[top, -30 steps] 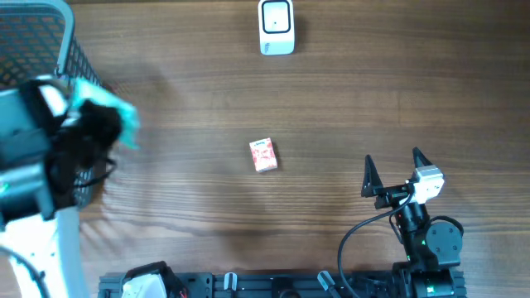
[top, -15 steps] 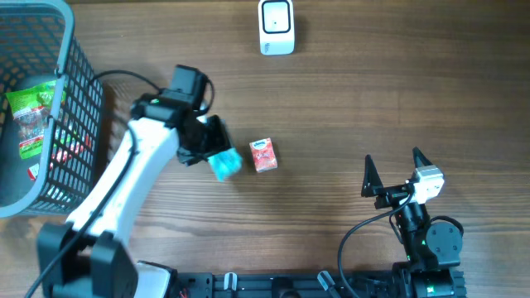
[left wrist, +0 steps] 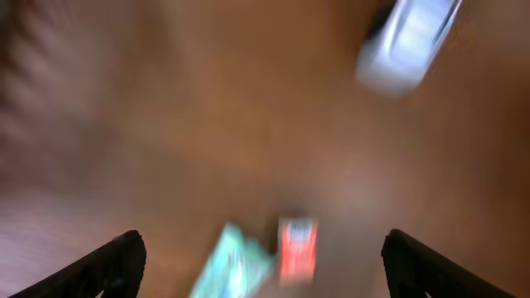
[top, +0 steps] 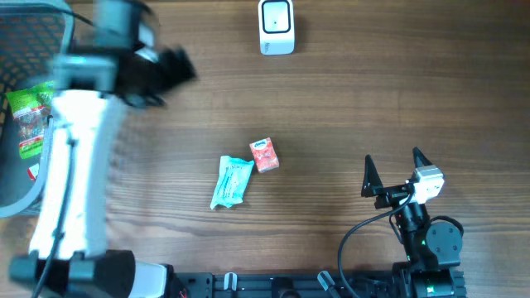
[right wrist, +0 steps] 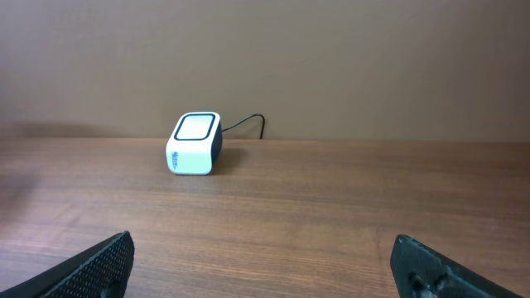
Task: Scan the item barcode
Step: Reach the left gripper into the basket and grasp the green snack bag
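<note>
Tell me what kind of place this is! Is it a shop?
Probably a pretend shop checkout for training robots, not a real shop. A white barcode scanner sits on a wooden table, a wire basket holds packets, and a teal packet and red box lie nearby.

overhead: straight down, far | left wrist: blurred, downward | right wrist: low, level | shared: scanner (top: 276, 26)

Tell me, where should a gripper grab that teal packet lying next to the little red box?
Probably from straight above, pinching the teal packet across its narrow middle. It lies flat and elongated, and one end sits close to the red box, leaving less room there.
</note>
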`<state>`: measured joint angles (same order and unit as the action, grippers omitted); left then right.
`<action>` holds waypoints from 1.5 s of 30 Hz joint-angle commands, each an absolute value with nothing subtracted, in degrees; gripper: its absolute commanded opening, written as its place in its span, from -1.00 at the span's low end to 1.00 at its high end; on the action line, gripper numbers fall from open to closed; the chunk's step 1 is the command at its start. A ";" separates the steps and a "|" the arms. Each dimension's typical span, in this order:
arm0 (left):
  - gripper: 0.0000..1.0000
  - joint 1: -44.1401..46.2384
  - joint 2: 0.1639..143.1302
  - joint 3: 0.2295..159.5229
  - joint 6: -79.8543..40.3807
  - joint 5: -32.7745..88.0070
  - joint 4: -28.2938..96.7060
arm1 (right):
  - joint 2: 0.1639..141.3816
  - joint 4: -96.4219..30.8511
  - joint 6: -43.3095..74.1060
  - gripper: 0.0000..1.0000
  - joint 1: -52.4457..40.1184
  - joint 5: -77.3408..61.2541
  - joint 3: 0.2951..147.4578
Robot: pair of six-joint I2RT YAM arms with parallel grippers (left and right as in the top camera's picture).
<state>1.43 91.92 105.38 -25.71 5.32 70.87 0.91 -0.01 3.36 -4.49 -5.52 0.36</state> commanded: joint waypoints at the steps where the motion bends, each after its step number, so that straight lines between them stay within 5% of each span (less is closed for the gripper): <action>1: 0.86 -10.24 90.65 115.07 -25.10 0.30 70.13 | 0.80 0.19 3.07 0.99 -4.27 -4.93 0.30; 13: 1.00 -36.36 102.15 115.07 -24.38 -2.63 71.11 | 0.80 0.19 3.05 0.99 -4.27 -4.93 0.30; 28: 1.00 -34.46 122.19 113.62 -16.91 -1.83 73.43 | 0.80 0.19 3.05 0.99 -4.27 -4.93 0.30; 42: 1.00 -34.39 126.26 95.00 -16.69 -1.83 49.12 | 0.80 0.16 3.03 0.99 -4.27 -4.93 0.30; 45: 0.75 -34.39 126.26 93.32 -16.69 -1.83 47.75 | 0.80 0.16 3.05 0.99 -4.27 -4.93 0.30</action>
